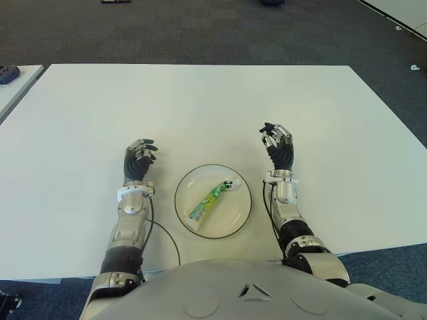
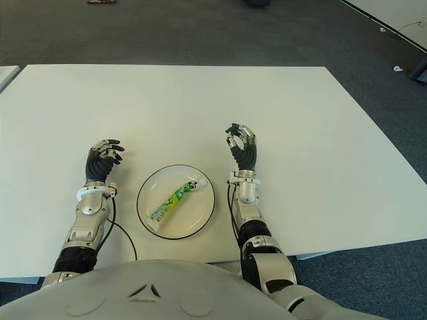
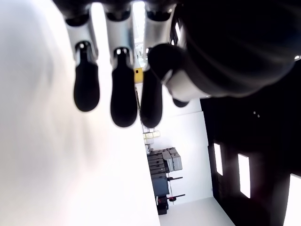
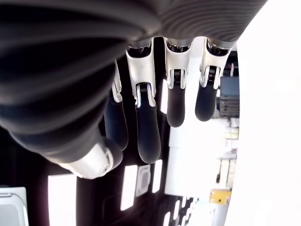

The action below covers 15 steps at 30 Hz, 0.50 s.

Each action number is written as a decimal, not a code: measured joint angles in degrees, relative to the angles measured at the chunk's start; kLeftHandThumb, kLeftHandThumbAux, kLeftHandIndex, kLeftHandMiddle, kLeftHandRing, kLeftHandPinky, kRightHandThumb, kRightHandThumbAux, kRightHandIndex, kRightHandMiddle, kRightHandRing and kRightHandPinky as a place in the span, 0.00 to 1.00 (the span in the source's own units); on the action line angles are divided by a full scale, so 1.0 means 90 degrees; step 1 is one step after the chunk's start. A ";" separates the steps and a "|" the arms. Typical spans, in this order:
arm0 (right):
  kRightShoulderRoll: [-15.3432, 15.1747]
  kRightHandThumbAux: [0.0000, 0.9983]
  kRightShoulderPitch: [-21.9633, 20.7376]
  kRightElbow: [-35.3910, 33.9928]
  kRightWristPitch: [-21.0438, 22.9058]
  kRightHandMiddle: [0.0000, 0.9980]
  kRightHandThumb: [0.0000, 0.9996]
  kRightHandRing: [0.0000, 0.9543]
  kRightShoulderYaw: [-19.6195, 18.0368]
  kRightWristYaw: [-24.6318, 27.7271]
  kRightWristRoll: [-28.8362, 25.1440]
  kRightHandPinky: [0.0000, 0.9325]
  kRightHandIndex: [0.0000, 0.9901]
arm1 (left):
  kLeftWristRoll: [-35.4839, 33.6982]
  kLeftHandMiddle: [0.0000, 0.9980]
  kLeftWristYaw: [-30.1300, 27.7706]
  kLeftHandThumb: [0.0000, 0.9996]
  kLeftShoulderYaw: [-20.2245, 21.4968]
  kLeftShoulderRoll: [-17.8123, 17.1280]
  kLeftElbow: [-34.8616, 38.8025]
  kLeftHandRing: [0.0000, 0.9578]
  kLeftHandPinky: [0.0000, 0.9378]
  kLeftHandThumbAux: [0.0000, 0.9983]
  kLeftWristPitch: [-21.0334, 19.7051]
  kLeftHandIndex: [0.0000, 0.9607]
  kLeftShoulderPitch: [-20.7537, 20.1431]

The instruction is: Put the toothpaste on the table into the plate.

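The toothpaste [image 1: 212, 198] lies flat inside the plate [image 1: 189, 184], its long axis diagonal, cap end toward the right hand [image 1: 277, 144]. Both hands flank the plate, apart from it: the right hand raised, fingers loosely curled, holding nothing; the left hand [image 1: 139, 159] likewise empty. Judged complete; neither of the 2 hands needs to reach.

Large white rectangular table [image 1: 200, 100], matte top, on dark grey carpet floor [image 1: 200, 33]. Directly on it: round clear glass plate [image 1: 190, 183] near the front edge, between left robot hand [image 1: 139, 160] & right robot hand [image 1: 278, 143], roughly midway. Thin black cable [image 1: 167, 235] lies on the table near the left forearm, curving towards the front edge. Rest of the top bare.
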State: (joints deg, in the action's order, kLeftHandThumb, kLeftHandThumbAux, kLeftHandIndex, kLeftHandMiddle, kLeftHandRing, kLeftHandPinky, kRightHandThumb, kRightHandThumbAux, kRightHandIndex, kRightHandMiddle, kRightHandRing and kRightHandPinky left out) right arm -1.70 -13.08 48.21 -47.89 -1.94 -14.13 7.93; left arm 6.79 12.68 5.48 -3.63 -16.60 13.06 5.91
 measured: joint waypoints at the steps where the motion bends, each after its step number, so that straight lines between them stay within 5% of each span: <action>1: 0.0005 0.73 0.0019 -0.0034 0.0062 0.51 0.70 0.47 0.0014 0.0003 0.0004 0.48 0.43 | 0.0002 0.50 0.0000 0.83 -0.0001 0.0000 0.0017 0.66 0.64 0.68 -0.0001 0.41 0.0001; 15: -0.0105 0.73 0.0526 -0.0847 0.1757 0.49 0.71 0.47 0.0205 0.0382 0.0101 0.47 0.43 | -0.0001 0.51 0.0000 0.83 -0.0003 0.0003 0.0102 0.67 0.65 0.68 -0.0016 0.40 0.0029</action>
State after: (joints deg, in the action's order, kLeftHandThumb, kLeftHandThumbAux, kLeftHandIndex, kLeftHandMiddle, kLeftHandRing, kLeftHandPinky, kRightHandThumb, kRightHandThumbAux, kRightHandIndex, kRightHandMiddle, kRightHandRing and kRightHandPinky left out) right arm -2.65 -8.35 40.59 -32.08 -0.10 -10.69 8.84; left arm 6.77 12.68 5.45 -3.60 -15.68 12.92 6.17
